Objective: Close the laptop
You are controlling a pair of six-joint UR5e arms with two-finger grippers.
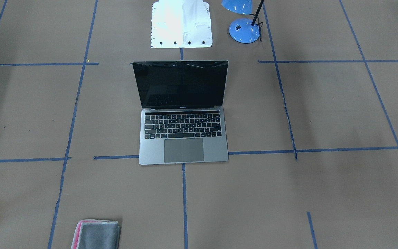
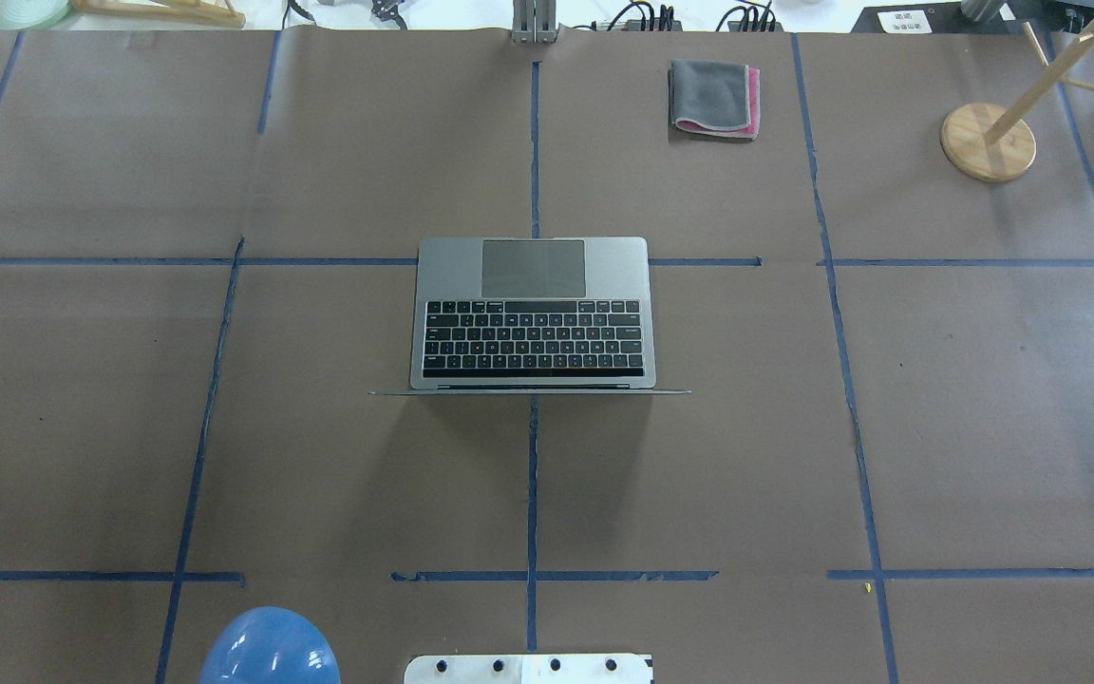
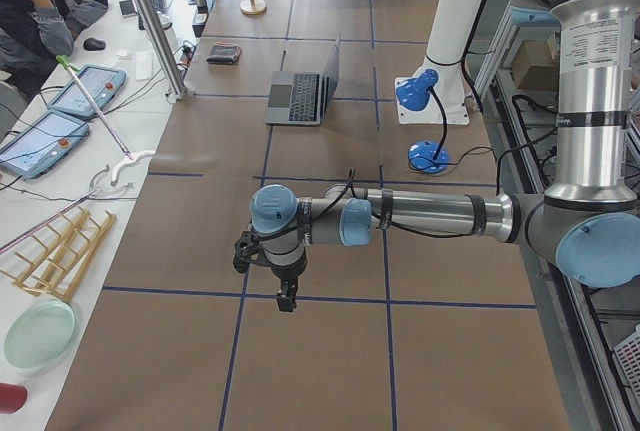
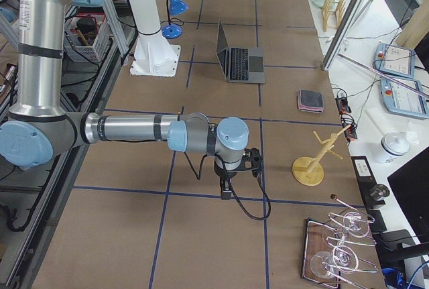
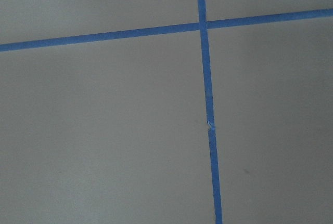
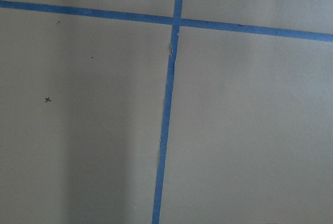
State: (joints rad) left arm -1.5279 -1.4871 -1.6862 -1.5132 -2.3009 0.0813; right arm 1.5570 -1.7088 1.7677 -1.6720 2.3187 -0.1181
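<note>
Left hand and right hand hang clear of the laptop
How far either is open cannot be told; mid-frame, the upright lid leaves room to push down.

The laptop is a slim space-grey metal unit and is found open near the centre of the table. The base is laid flat on the surface. In the front-facing view, the glossy black screen (unlit) is raised roughly upright at the 12 o'clock edge of the base. The black keys are set just below it, and the large grey trackpad is placed at 6 o'clock.
</note>
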